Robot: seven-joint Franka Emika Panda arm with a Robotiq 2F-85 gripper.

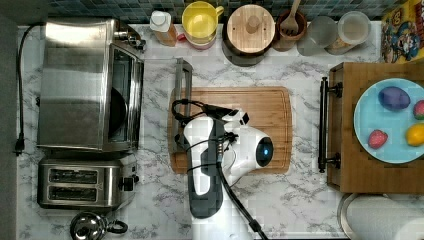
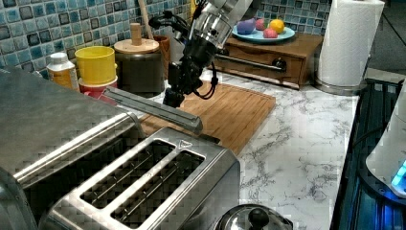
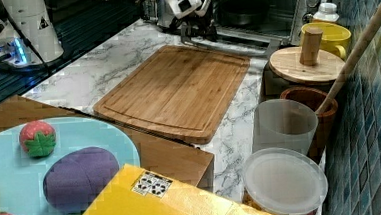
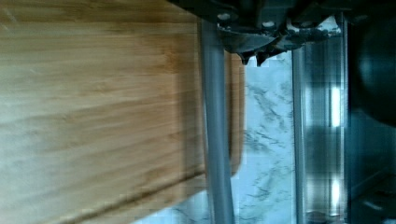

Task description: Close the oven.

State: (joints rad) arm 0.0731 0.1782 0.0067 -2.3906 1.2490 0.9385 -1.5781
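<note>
Hanging over the near end of the oven's (image 1: 90, 85) door handle (image 2: 153, 108), the gripper (image 2: 173, 98) sits at the bar; whether its fingers are apart or clamped on it, I cannot tell. The oven stands at the top view's left, door dropped open toward the cutting board (image 1: 260, 125). The handle's long axis runs up-and-down in the top view, so closing likely means lifting it and swinging it leftward there. The left view shows gripper and bar meeting (the arm covers this from above), while the wrist view shows the bar (image 4: 215, 140) running away from the gripper.
</note>
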